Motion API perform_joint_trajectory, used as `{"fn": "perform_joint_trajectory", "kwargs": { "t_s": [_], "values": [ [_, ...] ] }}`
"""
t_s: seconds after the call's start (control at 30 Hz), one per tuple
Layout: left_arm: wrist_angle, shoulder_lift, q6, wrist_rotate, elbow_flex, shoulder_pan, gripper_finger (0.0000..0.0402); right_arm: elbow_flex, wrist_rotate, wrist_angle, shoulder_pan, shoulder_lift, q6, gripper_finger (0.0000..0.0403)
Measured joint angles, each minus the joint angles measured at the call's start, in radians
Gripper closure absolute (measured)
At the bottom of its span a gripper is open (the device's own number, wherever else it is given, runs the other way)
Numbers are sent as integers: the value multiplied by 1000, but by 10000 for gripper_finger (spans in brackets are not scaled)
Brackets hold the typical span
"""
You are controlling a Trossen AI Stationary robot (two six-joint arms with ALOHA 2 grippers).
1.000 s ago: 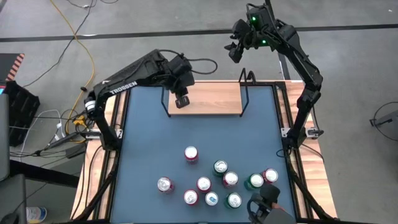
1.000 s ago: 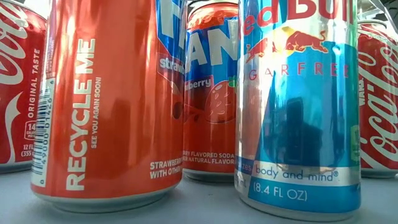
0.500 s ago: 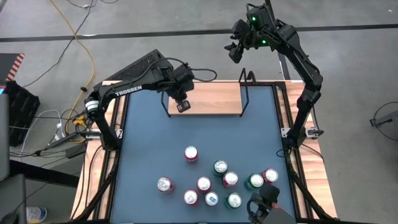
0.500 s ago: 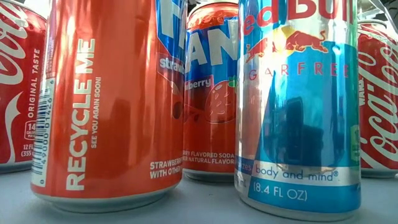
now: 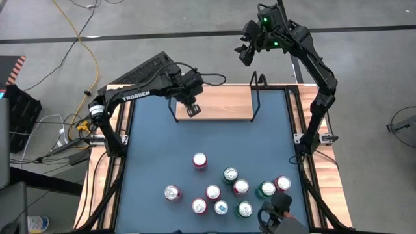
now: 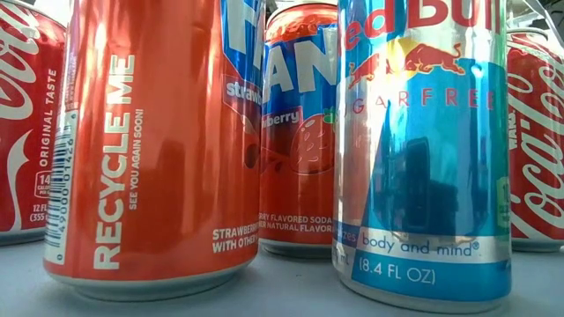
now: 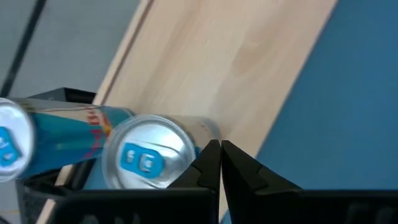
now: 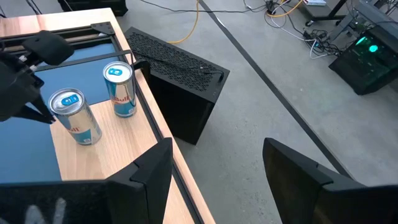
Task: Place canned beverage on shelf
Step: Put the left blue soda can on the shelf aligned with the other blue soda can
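Cans on shelf: you have two slim blue-and-silver beverage cans, upright on the small light-wood shelf with black wire ends, at its left end.
Cans on surface: count ten upright cans clustered on the blue surface with wooden rim, well apart from the shelf.
Left tool: your fingers are pressed together, gripping nothing, just beside the nearer shelf can.
Right tool: fingers apart, empty, raised beyond the shelf's right end.
Around: black perforated box on the floor beside the surface; yellow cable on the floor.
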Motion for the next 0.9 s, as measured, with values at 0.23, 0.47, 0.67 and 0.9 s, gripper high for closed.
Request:
{"fn": "perform_joint_trajectory", "kwargs": {
  "t_s": [0.23, 0.47, 0.67, 0.9],
  "values": [
    [-5, 0, -17, -21, 0, 0, 401, 0, 0, 0, 0, 0, 0, 168],
    [-7, 0, -20, -45, 0, 2, 401, 0, 0, -1, 1, 0, 1, 168],
    [-11, 0, -22, -74, 0, 2, 401, 0, 0, -3, 3, 0, 1, 168],
    [-11, 0, -22, -99, 0, 2, 401, 0, 0, -6, 3, 0, 1, 168]
  ]
}}
